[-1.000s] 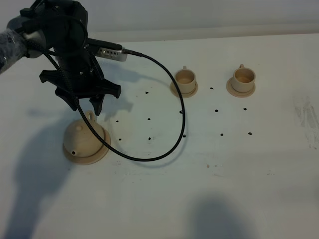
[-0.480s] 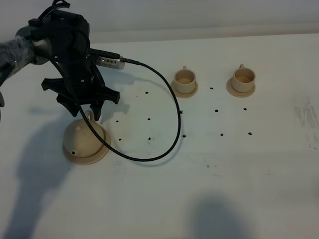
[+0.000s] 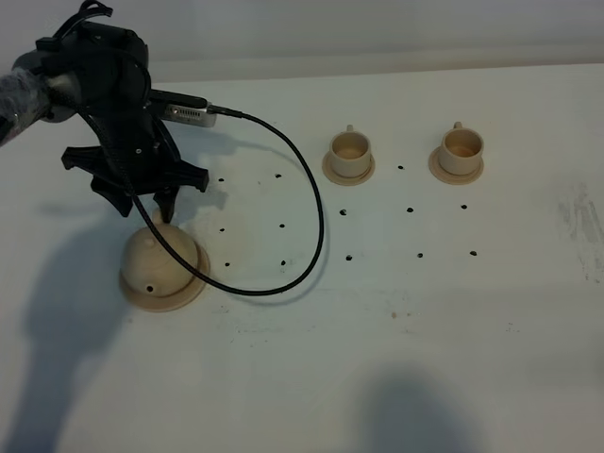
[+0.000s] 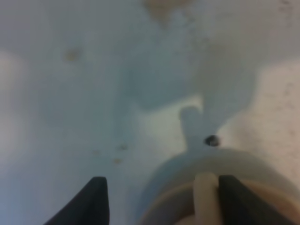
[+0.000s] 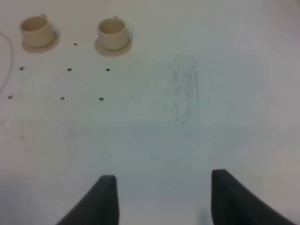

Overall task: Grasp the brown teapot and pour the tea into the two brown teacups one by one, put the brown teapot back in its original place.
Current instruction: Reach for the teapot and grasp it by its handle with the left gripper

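The brown teapot (image 3: 159,261) sits on its wide tan saucer (image 3: 181,299), its original place, at the left of the table. My left gripper (image 3: 143,209) hangs open right over the pot's far side and partly hides the handle from above. In the left wrist view the loop handle (image 4: 205,191) stands between the fingers (image 4: 95,202), close against one of them, over the blurred pot body (image 4: 220,161). The two brown teacups (image 3: 349,147) (image 3: 461,143) stand on small saucers at the back. My right gripper (image 5: 164,201) is open over bare table, with both cups (image 5: 36,29) (image 5: 112,31) far ahead of it.
A black cable (image 3: 316,222) loops from the left wrist across the table between the teapot and the nearer cup. Small black dots (image 3: 282,227) are scattered over the white tabletop. A scuffed patch (image 3: 583,222) marks the right side.
My left gripper has moved left and slightly down, now partly covering the teapot's handle in the high view. The cable loop has shifted left with it. Jaws stayed open.
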Robot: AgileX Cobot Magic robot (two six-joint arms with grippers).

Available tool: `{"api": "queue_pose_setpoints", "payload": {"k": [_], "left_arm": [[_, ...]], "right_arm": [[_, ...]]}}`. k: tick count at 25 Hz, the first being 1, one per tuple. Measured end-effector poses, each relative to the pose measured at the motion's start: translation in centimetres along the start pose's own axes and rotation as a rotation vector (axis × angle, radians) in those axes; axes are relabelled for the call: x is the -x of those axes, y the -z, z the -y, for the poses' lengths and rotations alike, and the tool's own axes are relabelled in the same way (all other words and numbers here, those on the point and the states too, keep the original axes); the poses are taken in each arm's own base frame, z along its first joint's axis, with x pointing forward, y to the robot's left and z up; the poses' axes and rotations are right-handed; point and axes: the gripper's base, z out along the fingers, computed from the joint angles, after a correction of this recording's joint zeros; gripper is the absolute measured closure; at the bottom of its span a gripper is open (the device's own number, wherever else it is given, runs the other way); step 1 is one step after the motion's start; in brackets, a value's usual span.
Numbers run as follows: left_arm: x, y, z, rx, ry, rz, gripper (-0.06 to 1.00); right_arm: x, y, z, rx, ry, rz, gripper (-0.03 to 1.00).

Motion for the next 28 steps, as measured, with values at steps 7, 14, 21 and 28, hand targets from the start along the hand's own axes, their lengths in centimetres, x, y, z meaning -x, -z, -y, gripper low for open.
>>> {"api": "queue_pose_setpoints", "payload": {"k": [7, 14, 21, 28], "left_arm": [[-0.4, -0.1, -1.8, 0.042, 0.017, -0.052, 0.46], [-0.7, -0.2, -3.4, 0.068, 0.039, -0.087, 0.46], [-0.7, -0.3, -4.3, 0.067, 0.057, -0.090, 0.46], [-1.1, -0.3, -4.3, 0.069, 0.040, -0.100, 0.46]], "right_arm": [[0.0, 0.0, 0.0, 0.000, 0.000, 0.000, 0.53], [0.0, 0.0, 0.0, 0.000, 0.000, 0.000, 0.53], [0.0, 0.0, 0.0, 0.000, 0.000, 0.000, 0.53], [0.0, 0.0, 0.0, 0.000, 0.000, 0.000, 0.53]]}}
